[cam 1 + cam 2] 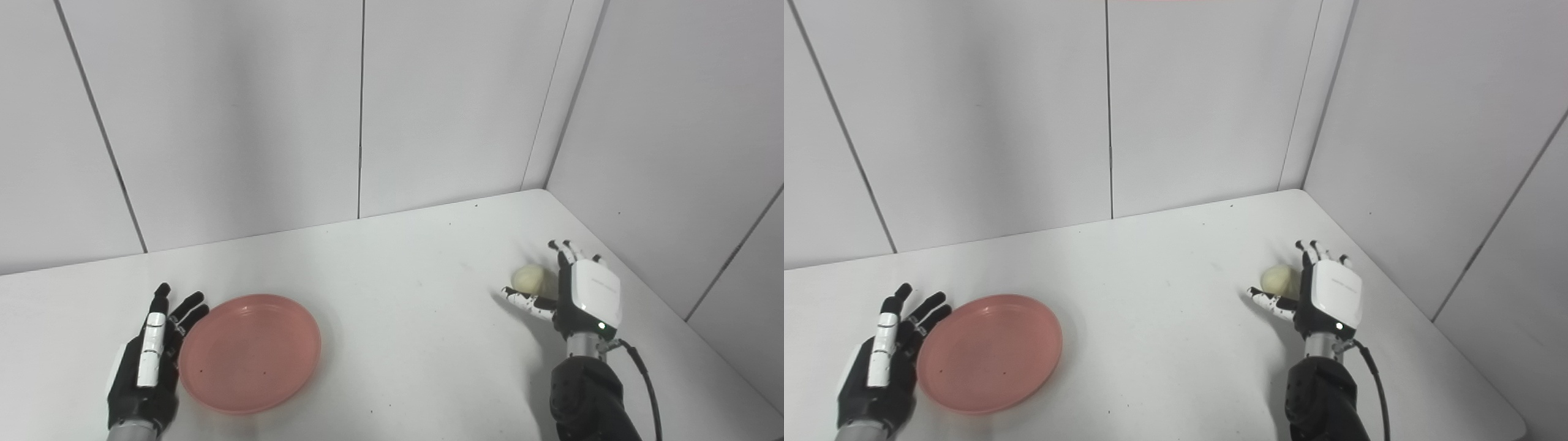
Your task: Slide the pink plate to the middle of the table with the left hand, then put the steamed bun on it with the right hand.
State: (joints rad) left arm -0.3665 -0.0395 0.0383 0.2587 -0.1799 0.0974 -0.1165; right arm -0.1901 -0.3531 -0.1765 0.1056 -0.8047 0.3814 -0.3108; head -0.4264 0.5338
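Pink plate (250,353) sits on the white table (398,294) toward the left in the left eye view, with the left hand (150,361) right at its left rim, fingers spread and holding nothing. Over on the right, the steamed bun (528,277) rests on the table just beside the right hand (579,294).

Right eye view: same layout. That right hand's fingers are apart, cupped next to the bun, not gripping it.

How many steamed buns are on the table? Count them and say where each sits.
1. The steamed bun sits on the table at its right side, beside the open right hand. No others show.
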